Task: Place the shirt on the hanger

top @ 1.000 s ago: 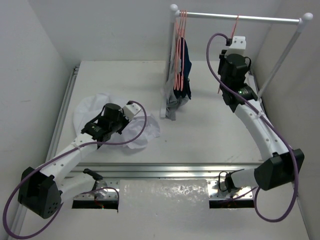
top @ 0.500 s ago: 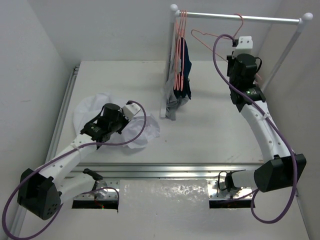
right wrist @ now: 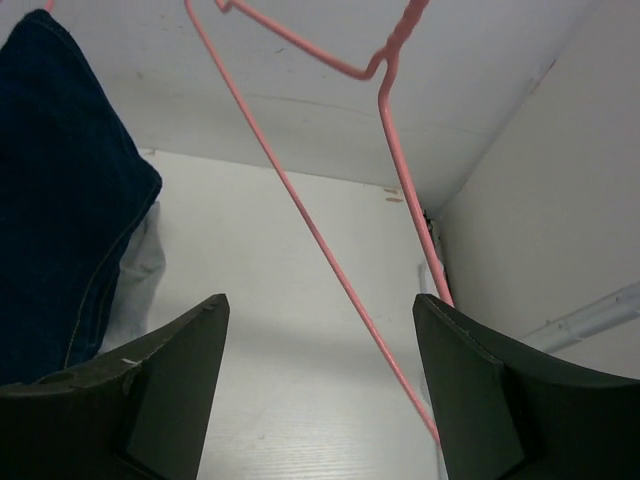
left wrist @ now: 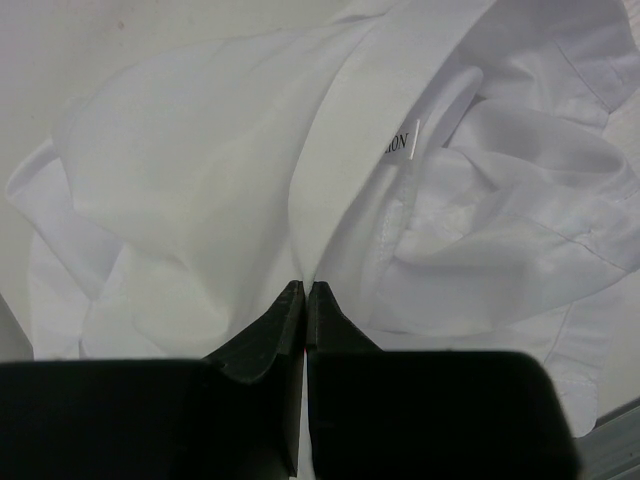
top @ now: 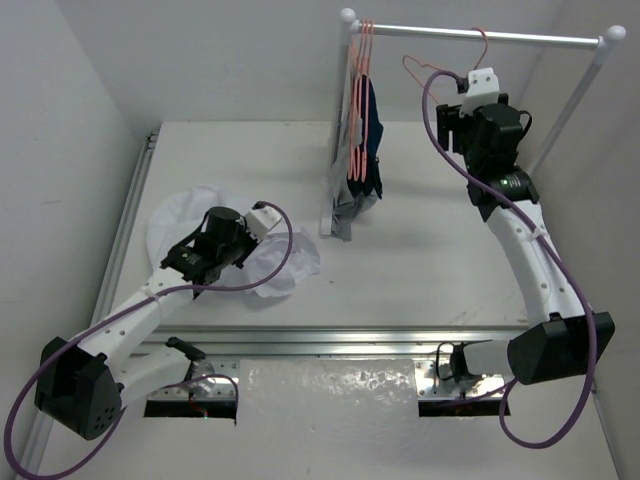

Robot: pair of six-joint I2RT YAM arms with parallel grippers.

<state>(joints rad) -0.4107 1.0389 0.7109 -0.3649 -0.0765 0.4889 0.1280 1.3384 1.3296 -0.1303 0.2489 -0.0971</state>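
Note:
The white shirt lies crumpled on the table at the left; it fills the left wrist view, collar label showing. My left gripper holds part of it above the table, shut on a fold of the fabric. The pink hanger hangs by its hook from the rail at the right. In the right wrist view its wires run between my spread fingers. My right gripper is raised beside the hanger, open, and its fingers do not touch the wire.
A metal rail on a white stand spans the back right. A bunch of pink hangers with navy and grey garments hangs at its left end, also showing at the left of the right wrist view. White walls enclose the table.
My right gripper has turned a little near the rail, and the hanger has swung round from edge-on to show its triangle. The left arm has not moved.

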